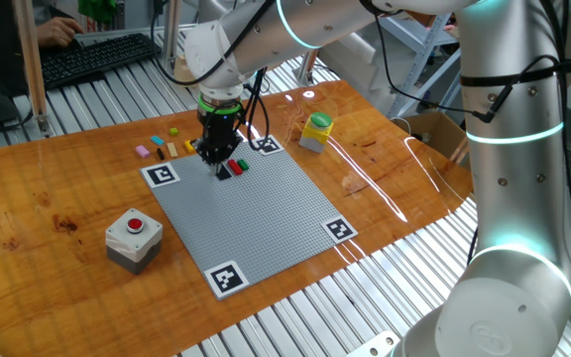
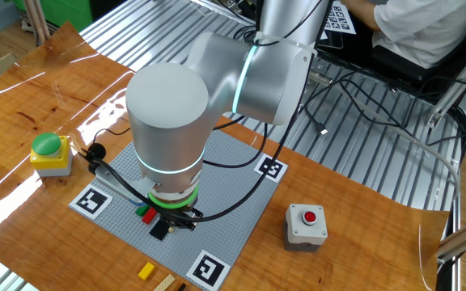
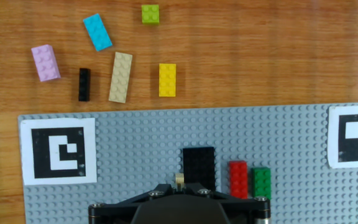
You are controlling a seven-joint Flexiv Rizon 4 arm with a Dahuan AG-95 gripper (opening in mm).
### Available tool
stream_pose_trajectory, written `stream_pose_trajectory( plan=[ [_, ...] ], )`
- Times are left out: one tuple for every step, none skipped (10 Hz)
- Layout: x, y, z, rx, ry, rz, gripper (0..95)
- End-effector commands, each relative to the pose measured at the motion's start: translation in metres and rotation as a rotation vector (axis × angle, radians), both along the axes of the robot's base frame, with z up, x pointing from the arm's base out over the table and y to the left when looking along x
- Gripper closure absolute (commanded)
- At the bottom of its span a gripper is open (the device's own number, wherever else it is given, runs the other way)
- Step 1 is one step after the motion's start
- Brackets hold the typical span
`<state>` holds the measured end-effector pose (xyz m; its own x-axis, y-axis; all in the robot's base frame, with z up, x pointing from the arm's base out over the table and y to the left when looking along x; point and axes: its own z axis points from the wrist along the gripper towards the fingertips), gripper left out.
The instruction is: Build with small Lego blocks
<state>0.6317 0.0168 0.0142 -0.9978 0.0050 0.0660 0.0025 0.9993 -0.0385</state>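
1. bench (image 1: 57,188): wooden, upper half of hand view.
2. grey baseplate (image 3: 135,137): lower half of hand view.
3. pincer (image 1: 213,151): low over baseplate, upper centre; closed.
4. black brick (image 3: 199,167), red brick (image 3: 238,178), green brick (image 3: 261,182): on baseplate, lower centre.
5. loose small lego blocks (image 3: 120,76): on bench, upper left.

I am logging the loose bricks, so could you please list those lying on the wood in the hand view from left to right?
pink brick → black brick → blue brick → tan brick → lime brick → yellow brick
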Motion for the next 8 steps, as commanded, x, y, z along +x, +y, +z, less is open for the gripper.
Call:
stream_pose_trajectory(
  plan=[
    [0.0006,0.001,-0.0013,0.007,0.003,-0.007,95.0],
    [0.0013,0.0024,0.0031,0.007,0.008,-0.011,95.0],
    [0.0021,0.0029,0.0049,0.008,0.011,-0.011,95.0],
    [0.0023,0.0029,0.0045,0.007,0.012,-0.01,95.0],
    [0.0024,0.003,0.0045,0.008,0.013,-0.01,95.0],
    [0.0025,0.003,0.0046,0.008,0.014,-0.009,95.0],
    [0.0025,0.003,0.0047,0.008,0.014,-0.009,95.0],
    [0.0025,0.003,0.0049,0.008,0.014,-0.009,95.0]
  ],
)
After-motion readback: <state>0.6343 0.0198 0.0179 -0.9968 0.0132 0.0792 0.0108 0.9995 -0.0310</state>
